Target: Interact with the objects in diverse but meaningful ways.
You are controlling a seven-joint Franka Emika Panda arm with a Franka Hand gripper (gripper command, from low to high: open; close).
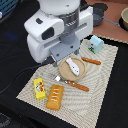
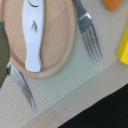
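A white paddle-like piece (image 1: pixel 73 66) (image 2: pixel 32 30) lies on the tan round plate (image 1: pixel 64 70) (image 2: pixel 60 50) in the middle of the woven mat. The orange bread-like block (image 1: pixel 55 96) (image 2: pixel 112 4) and the yellow printed block (image 1: pixel 39 88) (image 2: pixel 124 50) lie near the mat's front, toward the exterior view's left. A pale blue house-shaped carton (image 1: pixel 96 44) stands at the mat's far corner. My gripper (image 1: pixel 62 57) hangs just above the plate's edge on the exterior view's left. Its fingers are hidden under the wrist housing, so its state is unclear.
An orange-handled fork (image 1: pixel 75 85) (image 2: pixel 90 35) lies in front of the plate. A knife (image 1: pixel 91 61) (image 2: pixel 22 85) lies behind the plate. A dark pan and a beige bowl stand at the back right on a brown surface. The beige mat (image 1: pixel 100 85) rests on a black tabletop.
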